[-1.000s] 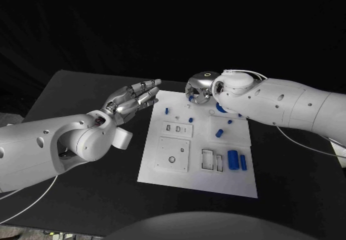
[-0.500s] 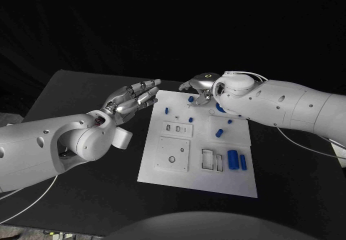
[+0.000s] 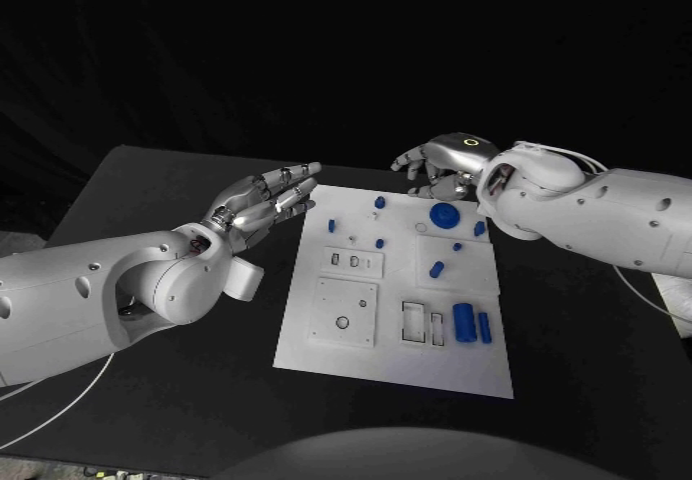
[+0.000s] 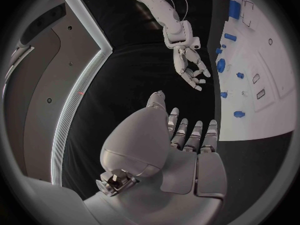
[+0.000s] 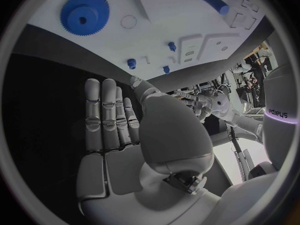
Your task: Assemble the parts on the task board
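Withdrawing: right hand has lifted off the task board to just past its far edge, fingers spread, empty.
Uncovered: blue gear now lies flat on the board just below that hand, already there earlier.
Left hand: unchanged, fingers straight and apart, empty, beside the board's edge.
Unclear: whether the gear is fully seated.

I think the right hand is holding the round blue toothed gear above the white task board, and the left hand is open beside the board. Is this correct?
Not quite. The right hand holds nothing; its fingers are apart. The round blue toothed gear lies on the white task board, apart from that hand, as the head view and the right wrist view show. The left hand is indeed open beside the board.
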Motion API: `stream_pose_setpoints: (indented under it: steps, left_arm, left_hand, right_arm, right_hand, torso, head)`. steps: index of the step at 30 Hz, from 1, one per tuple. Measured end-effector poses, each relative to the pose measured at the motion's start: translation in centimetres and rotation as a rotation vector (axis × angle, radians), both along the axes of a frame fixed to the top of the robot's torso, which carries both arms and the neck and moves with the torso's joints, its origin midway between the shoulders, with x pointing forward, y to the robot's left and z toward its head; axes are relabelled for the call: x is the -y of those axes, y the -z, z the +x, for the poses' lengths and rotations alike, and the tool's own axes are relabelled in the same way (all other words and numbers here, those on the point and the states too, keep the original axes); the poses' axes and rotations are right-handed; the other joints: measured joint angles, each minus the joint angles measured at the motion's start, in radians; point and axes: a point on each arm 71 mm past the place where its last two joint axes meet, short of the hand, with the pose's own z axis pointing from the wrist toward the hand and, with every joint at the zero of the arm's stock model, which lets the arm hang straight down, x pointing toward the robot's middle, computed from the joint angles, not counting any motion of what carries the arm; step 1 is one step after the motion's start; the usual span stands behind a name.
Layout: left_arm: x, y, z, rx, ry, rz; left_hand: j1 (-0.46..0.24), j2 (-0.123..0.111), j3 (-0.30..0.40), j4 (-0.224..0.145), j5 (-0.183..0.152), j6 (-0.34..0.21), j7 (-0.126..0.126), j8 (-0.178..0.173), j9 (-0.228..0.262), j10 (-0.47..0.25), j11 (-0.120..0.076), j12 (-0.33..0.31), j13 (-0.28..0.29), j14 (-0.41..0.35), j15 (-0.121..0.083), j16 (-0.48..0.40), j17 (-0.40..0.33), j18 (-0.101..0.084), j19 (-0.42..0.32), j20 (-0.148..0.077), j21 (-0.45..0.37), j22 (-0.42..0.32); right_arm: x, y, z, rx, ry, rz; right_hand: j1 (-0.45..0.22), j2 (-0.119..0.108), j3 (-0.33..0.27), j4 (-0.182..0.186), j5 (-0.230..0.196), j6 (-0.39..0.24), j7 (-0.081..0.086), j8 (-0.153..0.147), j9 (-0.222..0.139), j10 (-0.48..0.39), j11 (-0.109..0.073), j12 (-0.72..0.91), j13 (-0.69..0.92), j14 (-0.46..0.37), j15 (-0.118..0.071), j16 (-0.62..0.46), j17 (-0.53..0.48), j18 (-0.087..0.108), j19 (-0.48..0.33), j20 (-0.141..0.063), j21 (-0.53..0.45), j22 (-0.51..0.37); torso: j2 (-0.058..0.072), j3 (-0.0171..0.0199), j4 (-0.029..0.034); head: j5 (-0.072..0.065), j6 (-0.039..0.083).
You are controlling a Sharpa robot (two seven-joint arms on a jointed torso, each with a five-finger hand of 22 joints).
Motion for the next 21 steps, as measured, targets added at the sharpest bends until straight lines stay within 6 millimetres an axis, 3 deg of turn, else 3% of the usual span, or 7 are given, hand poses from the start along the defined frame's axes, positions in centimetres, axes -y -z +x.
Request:
stream_pose_setpoints:
  steps: [3,6,9,11,14,18,21]
  left_arm:
    - [0.0,0.0,0.0,0.003,0.001,0.002]
    - [0.0,0.1,0.0,0.003,0.002,0.004]
    - [0.0,0.2,0.0,0.004,0.003,0.006]
    - [0.0,0.2,0.0,0.004,0.004,0.008]
    - [0.0,0.3,0.0,0.006,0.006,0.01]
    - [0.0,0.3,0.0,0.008,0.007,0.013]
    - [0.0,0.4,0.0,0.009,0.009,0.014]
  left_hand:
    - [0.0,0.0,0.0,0.0,0.0,0.0,0.0,0.0,0.0,0.0,0.0,0.0,0.0,0.0,0.0,0.004,0.0,0.0,0.0,0.0,0.0,0.0]
    - [0.0,0.0,0.0,0.0,0.0,0.0,0.0,0.0,0.0,0.0,0.0,0.0,0.0,0.0,0.0,0.004,0.0,0.0,0.0,0.0,0.0,0.0]
    - [0.004,-0.004,0.0,0.0,0.0,0.004,0.004,0.004,0.0,0.004,0.004,0.0,0.0,0.0,0.0,0.004,0.0,0.0,0.0,0.0,0.0,0.0]
    - [0.004,-0.004,0.0,0.0,0.0,0.004,0.004,0.004,0.0,0.004,0.004,0.0,0.0,0.0,0.0,0.004,0.0,0.0,0.0,0.0,0.0,0.0]
    - [0.004,-0.004,0.003,-0.003,0.0,0.004,0.004,0.004,0.0,0.004,0.004,0.006,0.001,0.004,0.004,0.008,0.001,0.0,0.0,0.0,0.004,0.001]
    - [0.004,-0.004,0.003,-0.003,0.0,0.004,0.004,0.004,0.0,0.004,0.004,0.006,0.001,0.004,0.004,0.008,0.001,0.0,0.0,0.0,0.004,0.001]
    - [0.004,-0.004,0.003,-0.003,0.0,0.004,0.004,0.004,0.001,0.004,0.004,0.006,0.001,0.004,0.004,0.008,0.001,0.0,0.0,0.0,0.004,0.001]
  right_arm:
    - [1.6,-0.3,-0.5,0.009,0.018,0.021]
    - [3.0,-0.2,-0.9,0.001,0.043,0.033]
    - [4.1,0.4,-1.1,-0.02,0.074,0.038]
    - [4.4,0.8,-1.2,-0.036,0.089,0.036]
    - [4.8,1.6,-1.3,-0.061,0.114,0.025]
    - [5.1,2.2,-1.3,-0.084,0.14,-0.001]
    - [5.2,2.9,-1.2,-0.104,0.158,-0.03]
  right_hand:
    - [-0.001,0.0,-0.011,0.011,-0.004,0.064,0.014,0.023,0.018,0.104,-0.036,0.271,0.204,0.008,-0.022,0.014,0.039,0.0,-0.013,0.006,-0.039,-0.011]
    - [-0.04,-0.007,-0.032,0.042,-0.022,0.075,0.024,0.027,0.043,0.258,-0.052,0.683,0.623,0.181,-0.03,0.234,0.398,-0.001,0.125,-0.003,0.114,0.11]
    - [-0.072,-0.016,-0.05,0.067,-0.024,0.059,0.032,0.034,0.073,0.479,-0.054,0.974,0.887,0.387,-0.034,0.448,0.749,-0.053,0.26,-0.03,0.305,0.258]
    - [-0.098,-0.012,-0.065,0.08,-0.019,0.049,0.035,0.04,0.095,0.553,-0.057,1.093,0.915,0.447,-0.034,0.54,0.798,-0.072,0.346,-0.039,0.43,0.294]
    - [-0.131,-0.016,-0.088,0.093,-0.01,0.027,0.036,0.043,0.121,0.563,-0.059,1.13,0.919,0.455,-0.035,0.57,0.806,-0.087,0.421,-0.043,0.535,0.3]
    - [-0.146,-0.017,-0.097,0.102,0.011,0.014,0.041,0.049,0.146,0.563,-0.059,1.13,0.919,0.455,-0.035,0.57,0.807,-0.102,0.457,-0.044,0.584,0.3]
    - [-0.147,-0.017,-0.097,0.102,0.056,-0.005,0.045,0.05,0.165,0.566,-0.055,1.13,0.919,0.455,-0.035,0.57,0.807,-0.102,0.464,-0.04,0.598,0.3]
  torso:
    - [0.0,-0.0006,-0.0037]
    - [0.0,-0.0005,-0.008]
    - [0.001,0.0012,-0.0105]
    - [0.001,0.0025,-0.0119]
    - [0.002,0.0035,-0.0126]
    - [0.002,0.0036,-0.0127]
    - [0.002,0.0036,-0.0131]
  head:
    - [0.001,0.002]
    - [0.002,0.004]
    - [0.003,0.006]
    - [0.003,0.008]
    - [0.004,0.009]
    - [0.004,0.011]
    - [0.0,0.01]
